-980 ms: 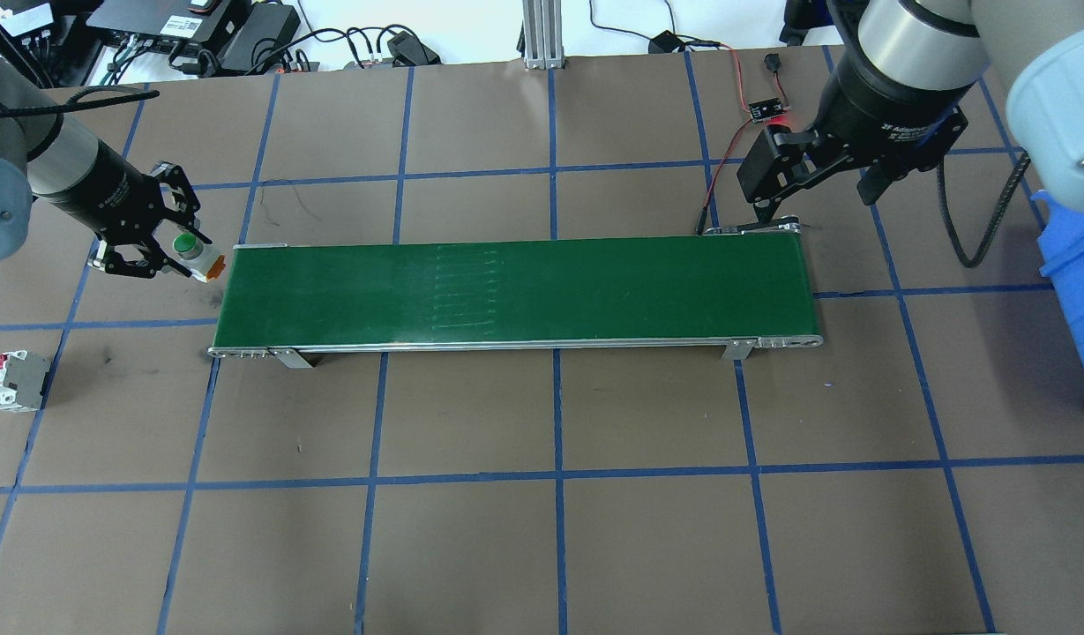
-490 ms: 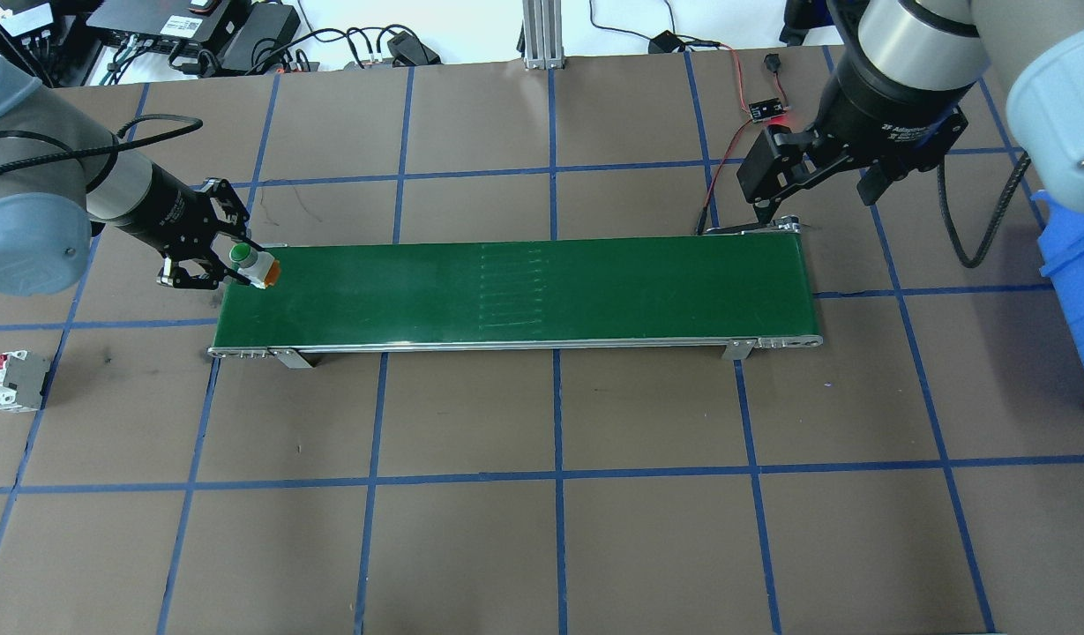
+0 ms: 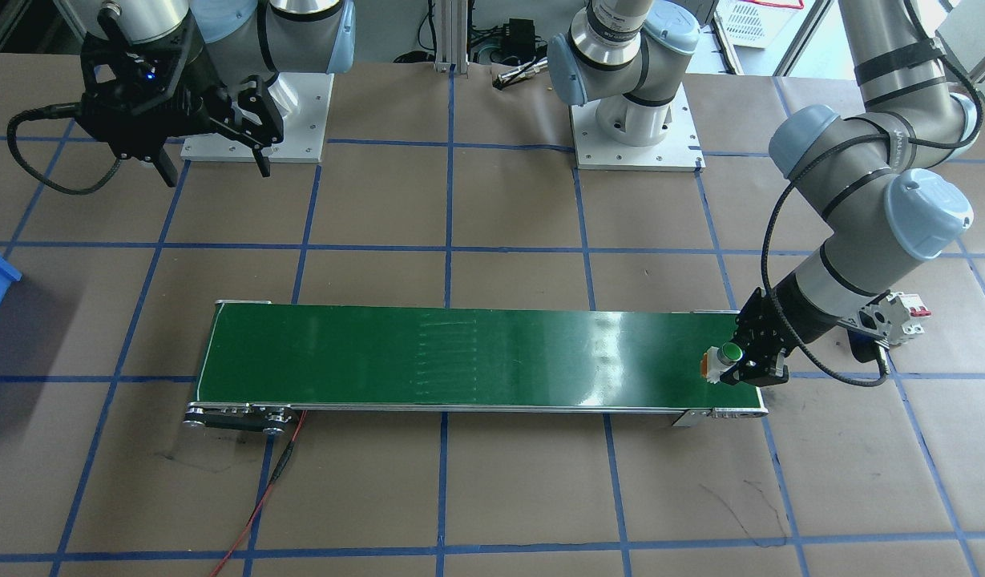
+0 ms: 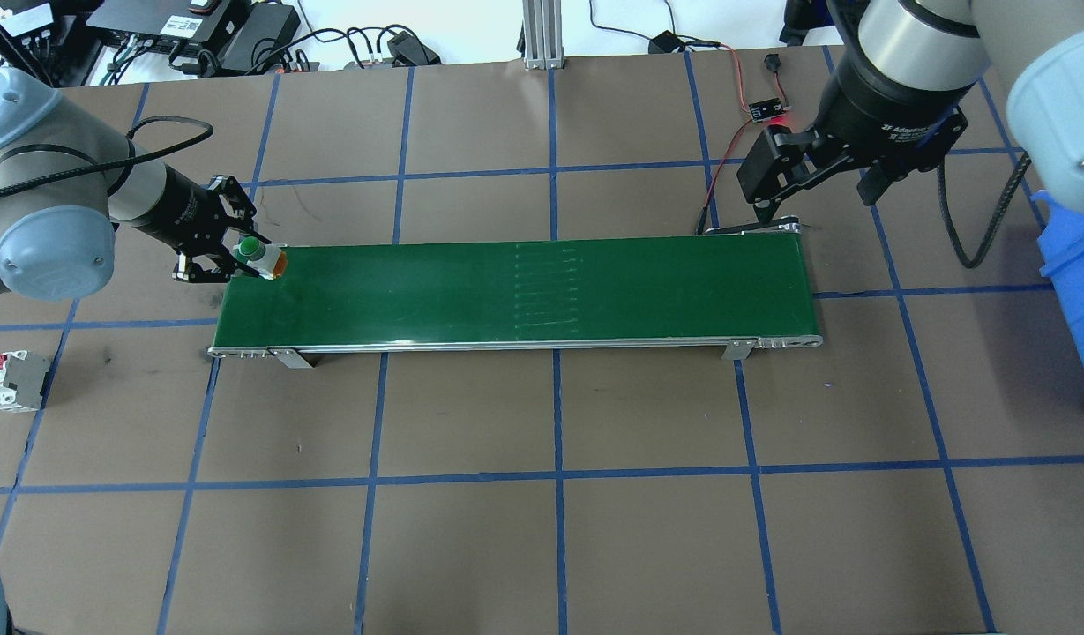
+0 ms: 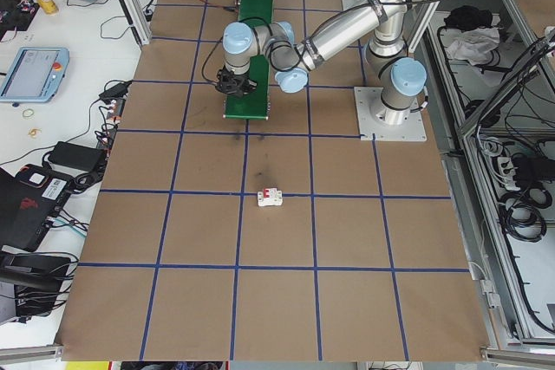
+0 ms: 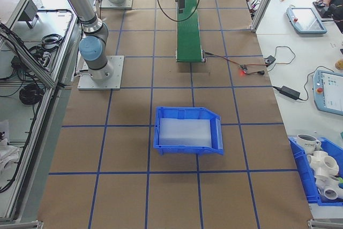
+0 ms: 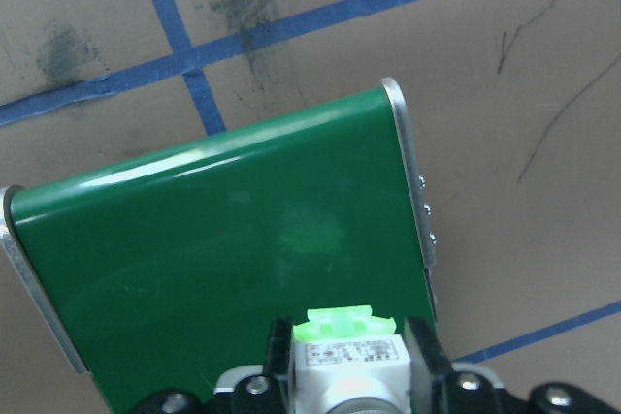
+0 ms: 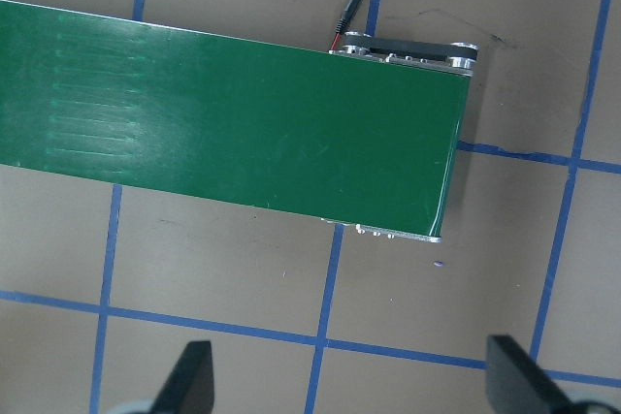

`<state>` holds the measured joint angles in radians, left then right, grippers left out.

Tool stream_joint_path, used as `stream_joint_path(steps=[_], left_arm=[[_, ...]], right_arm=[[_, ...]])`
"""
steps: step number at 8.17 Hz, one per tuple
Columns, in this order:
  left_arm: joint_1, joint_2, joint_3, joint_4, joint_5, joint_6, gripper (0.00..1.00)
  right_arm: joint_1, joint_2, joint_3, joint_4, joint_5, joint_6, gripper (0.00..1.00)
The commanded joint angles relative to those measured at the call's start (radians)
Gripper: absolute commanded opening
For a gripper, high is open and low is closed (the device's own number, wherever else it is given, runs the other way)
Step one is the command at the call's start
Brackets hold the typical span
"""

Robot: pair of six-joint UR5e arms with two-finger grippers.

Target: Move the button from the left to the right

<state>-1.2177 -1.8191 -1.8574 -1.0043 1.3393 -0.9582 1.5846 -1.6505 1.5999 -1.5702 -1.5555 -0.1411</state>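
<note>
Placement was the step in hand: the left gripper held the button over the belt, at the belt's end nearest the breaker. In the overhead view the button's green cap and orange base sat just inside that end, toward the belt's far edge. Whether the button already touched the belt I could not tell; the front view showed the button low and close to the green surface, with the left gripper tilted behind it.

The left jaws were clamped on the button's whitish body. The wrist view showed the button pinched between two dark fingers, with the belt spread out beyond it.

By my judgement, the next move called for settling the button down onto the belt, then parting the jaws and drawing back without knocking it over, so the belt could carry it to the other end.

The right gripper hung above the belt's opposite end, near the red wire. Its jaws stood wide apart and held nothing. The right wrist view showed both fingertips spread at the frame's bottom, well above the belt's end.
</note>
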Motion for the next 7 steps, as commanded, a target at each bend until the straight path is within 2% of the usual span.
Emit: stream_joint_path(steps=[1,7], left_arm=[[-0.003,-0.008,-0.009,0.007,0.0,-0.017,0.0],[-0.005,-0.006,-0.051,0.0,0.001,-0.019,0.0]], right_arm=[[0.0,0.0,0.0,0.001,0.0,0.0,1.0],[0.0,0.0,0.0,0.001,0.0,0.0,1.0]])
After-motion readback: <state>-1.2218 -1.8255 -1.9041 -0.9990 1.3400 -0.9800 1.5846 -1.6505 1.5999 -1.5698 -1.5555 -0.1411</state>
